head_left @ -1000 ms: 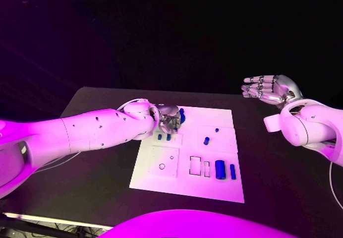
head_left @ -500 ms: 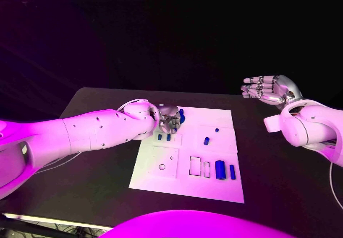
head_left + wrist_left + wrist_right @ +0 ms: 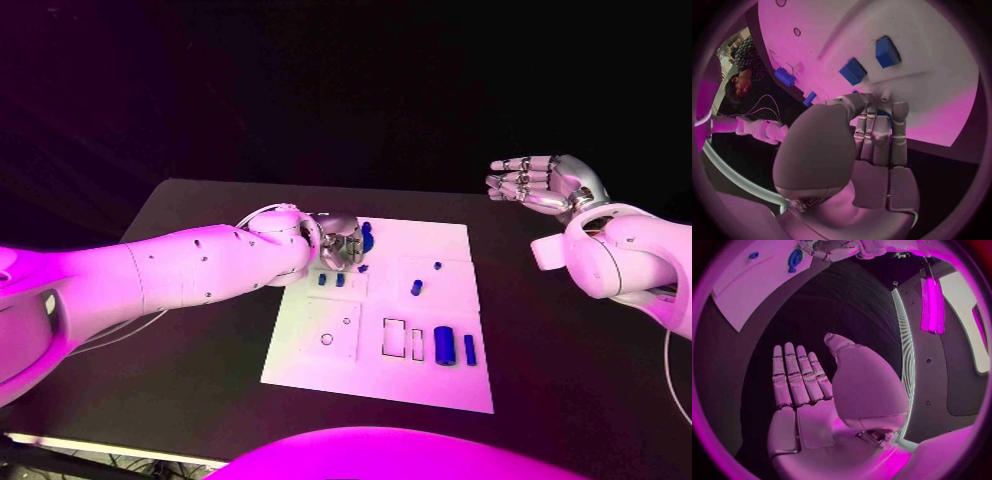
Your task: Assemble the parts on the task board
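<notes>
The white task board (image 3: pixel 368 375) lies mid-table. My left hand (image 3: pixel 339 242) is over its far left corner, fingers curled beside a larger blue part (image 3: pixel 366 236); a sliver of that blue part (image 3: pixel 884 115) shows between the fingers (image 3: pixel 879 135). Two small blue blocks (image 3: pixel 330 280) stand just in front of the hand, seen close as the blocks (image 3: pixel 887 51). More blue parts stand mid-board (image 3: pixel 415 287) and near the front right (image 3: pixel 444 344). My right hand (image 3: pixel 545 181) is raised beyond the board's far right corner, fingers spread, holding nothing (image 3: pixel 817 395).
The board has outlined recesses (image 3: pixel 394 335) and a small round hole (image 3: pixel 326 339) in its front half. Black table (image 3: pixel 188 340) surrounds the board, with bare room on both sides. A cable (image 3: pixel 123 330) trails under my left arm.
My left hand has shifted slightly over the board's far left corner, uncovering a small blue piece beside it. The right hand has stayed raised.
</notes>
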Available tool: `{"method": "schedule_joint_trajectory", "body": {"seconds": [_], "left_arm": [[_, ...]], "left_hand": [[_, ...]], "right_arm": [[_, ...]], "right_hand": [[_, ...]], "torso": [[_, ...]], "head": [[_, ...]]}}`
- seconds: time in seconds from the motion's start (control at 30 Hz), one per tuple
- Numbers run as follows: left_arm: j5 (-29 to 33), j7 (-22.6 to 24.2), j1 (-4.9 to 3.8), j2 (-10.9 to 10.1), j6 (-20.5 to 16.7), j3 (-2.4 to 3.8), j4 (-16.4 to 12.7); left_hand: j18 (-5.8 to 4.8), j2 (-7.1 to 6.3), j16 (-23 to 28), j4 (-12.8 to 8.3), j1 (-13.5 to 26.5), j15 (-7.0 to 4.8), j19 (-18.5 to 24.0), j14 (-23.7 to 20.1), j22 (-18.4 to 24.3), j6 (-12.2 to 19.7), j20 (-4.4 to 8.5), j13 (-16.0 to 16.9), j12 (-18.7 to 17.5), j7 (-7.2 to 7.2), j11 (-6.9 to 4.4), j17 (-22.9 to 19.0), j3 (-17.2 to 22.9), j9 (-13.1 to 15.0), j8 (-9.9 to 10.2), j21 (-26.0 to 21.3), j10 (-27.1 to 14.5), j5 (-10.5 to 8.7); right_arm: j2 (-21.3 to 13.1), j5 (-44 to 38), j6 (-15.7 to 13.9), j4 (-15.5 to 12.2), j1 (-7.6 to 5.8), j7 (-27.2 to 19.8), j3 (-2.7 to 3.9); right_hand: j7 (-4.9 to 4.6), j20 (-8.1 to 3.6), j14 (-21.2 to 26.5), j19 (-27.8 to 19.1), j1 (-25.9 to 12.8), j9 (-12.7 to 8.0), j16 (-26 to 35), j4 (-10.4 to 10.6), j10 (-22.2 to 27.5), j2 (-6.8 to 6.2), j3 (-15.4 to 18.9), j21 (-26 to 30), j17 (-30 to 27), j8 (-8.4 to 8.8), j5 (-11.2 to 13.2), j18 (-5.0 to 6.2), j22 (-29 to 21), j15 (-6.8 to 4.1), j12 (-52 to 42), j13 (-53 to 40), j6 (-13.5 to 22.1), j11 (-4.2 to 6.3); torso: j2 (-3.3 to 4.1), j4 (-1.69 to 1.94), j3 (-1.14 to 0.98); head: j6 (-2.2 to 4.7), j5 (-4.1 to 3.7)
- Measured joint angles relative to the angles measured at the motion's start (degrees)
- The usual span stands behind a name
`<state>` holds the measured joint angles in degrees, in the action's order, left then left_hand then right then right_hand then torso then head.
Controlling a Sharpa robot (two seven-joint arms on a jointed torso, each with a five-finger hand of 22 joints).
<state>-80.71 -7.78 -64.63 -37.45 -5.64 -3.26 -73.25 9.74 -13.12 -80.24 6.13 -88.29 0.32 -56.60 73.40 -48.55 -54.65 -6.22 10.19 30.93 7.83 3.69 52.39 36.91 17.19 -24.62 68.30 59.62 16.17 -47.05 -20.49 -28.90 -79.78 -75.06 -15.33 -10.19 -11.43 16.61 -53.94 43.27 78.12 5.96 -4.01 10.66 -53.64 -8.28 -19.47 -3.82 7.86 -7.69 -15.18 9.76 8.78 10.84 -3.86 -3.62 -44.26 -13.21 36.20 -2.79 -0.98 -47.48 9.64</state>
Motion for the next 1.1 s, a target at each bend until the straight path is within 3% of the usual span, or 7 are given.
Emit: {"method": "schedule_joint_trajectory", "body": {"seconds": [0.23,0.53,0.67,0.83,1.03,1.1], "left_arm": [[1.1,0.9,0.07,-1.2,-1.0,0.36,-1.6],[2.1,1.5,0.01,-2.9,-2.0,1.67,-3.9],[2.5,1.5,0.0,-3.2,-2.2,1.84,-4.1],[3.1,1.6,0.0,-3.4,-2.1,1.92,-4.3],[3.6,1.9,-0.01,-3.5,-1.5,1.93,-4.4],[3.8,2.1,-0.01,-3.5,-1.2,1.93,-4.5]], "left_hand": [[0.0,-0.06,0.0,-0.2,0.5,0.0,0.0,0.0,-0.1,-0.2,0.0,0.0,-0.1,0.14,0.19,-0.1,0.2,0.1,0.1,0.3,0.2,0.01],[0.0,-0.11,0.0,-0.2,1.2,0.0,0.0,0.0,-0.2,-0.2,-0.01,0.0,-0.5,0.14,0.19,-0.1,0.2,0.2,0.5,0.3,0.2,0.02],[0.0,-0.6,0.0,-0.5,1.6,0.0,0.2,0.0,-0.1,-0.2,-0.22,0.0,-1.4,0.14,0.22,-0.2,0.5,0.1,1.1,0.3,0.2,0.01],[0.0,-1.0,0.0,-1.0,2.5,0.29,1.6,-0.3,0.9,0.5,-0.52,-0.3,-2.7,0.78,1.06,-1.0,0.6,0.1,2.4,0.1,-0.7,0.01],[0.0,-2.8,1.3,0.2,6.4,1.87,5.6,-4.2,4.8,2.6,-1.71,-1.2,-5.5,1.17,2.37,-6.6,-2.0,0.3,4.1,-3.6,-4.0,-0.46],[0.01,-3.1,2.7,0.7,7.3,2.38,6.2,-7.6,5.7,3.6,-2.34,-1.5,-6.2,0.95,2.99,-11.2,-3.8,0.5,4.7,-5.0,-5.1,-0.88]], "right_arm": [[0.0,0.0,0.0,0.1,0.0,0.0,0.0],[0.1,0.0,0.0,0.2,0.0,0.0,-0.01],[0.0,0.0,0.0,0.2,0.01,0.0,-0.01],[0.0,0.0,0.0,0.2,0.01,0.0,-0.01],[-0.1,0.0,0.0,0.2,0.01,0.1,-0.01],[-0.1,0.0,0.1,0.2,0.01,0.1,-0.01]], "right_hand": [[0.0,0.0,0.0,0.0,0.0,0.0,0.0,0.0,0.0,0.0,0.0,0.0,0.0,0.0,0.0,0.0,0.0,0.0,0.0,0.0,0.0,0.0],[0.0,0.0,0.0,0.0,0.0,0.0,0.0,0.0,0.0,0.0,0.0,0.0,0.0,0.0,0.0,0.0,0.0,0.0,0.0,0.0,0.0,0.0],[0.0,0.0,0.0,0.0,0.0,0.0,0.0,0.0,0.0,0.0,0.0,0.0,0.0,0.0,0.0,0.0,0.0,0.0,0.0,0.0,0.0,0.0],[0.0,0.0,0.0,0.0,0.0,0.0,0.0,0.0,0.0,0.0,0.0,0.0,0.0,0.0,0.0,0.0,0.0,0.0,0.0,0.0,0.0,0.0],[0.0,0.0,0.0,0.0,0.0,0.0,0.0,0.0,0.0,0.0,0.0,0.0,-0.1,0.0,0.0,0.0,-0.1,0.0,0.0,0.0,0.0,0.0],[0.0,0.0,0.0,0.0,0.0,0.0,0.0,0.0,0.0,0.0,0.0,0.0,-0.1,0.0,0.0,0.0,-0.1,0.0,0.0,0.0,0.0,0.0]], "torso": [[-0.04,-0.01,0.03],[-0.05,0.09,0.02],[-0.05,0.09,-0.01],[-0.04,0.06,-0.01],[-0.02,0.06,-0.03],[-0.02,0.06,-0.03]], "head": [[0.41,-0.07],[0.69,-0.01],[0.84,-0.02],[0.92,-0.03],[0.98,-0.03],[0.98,-0.03]]}}
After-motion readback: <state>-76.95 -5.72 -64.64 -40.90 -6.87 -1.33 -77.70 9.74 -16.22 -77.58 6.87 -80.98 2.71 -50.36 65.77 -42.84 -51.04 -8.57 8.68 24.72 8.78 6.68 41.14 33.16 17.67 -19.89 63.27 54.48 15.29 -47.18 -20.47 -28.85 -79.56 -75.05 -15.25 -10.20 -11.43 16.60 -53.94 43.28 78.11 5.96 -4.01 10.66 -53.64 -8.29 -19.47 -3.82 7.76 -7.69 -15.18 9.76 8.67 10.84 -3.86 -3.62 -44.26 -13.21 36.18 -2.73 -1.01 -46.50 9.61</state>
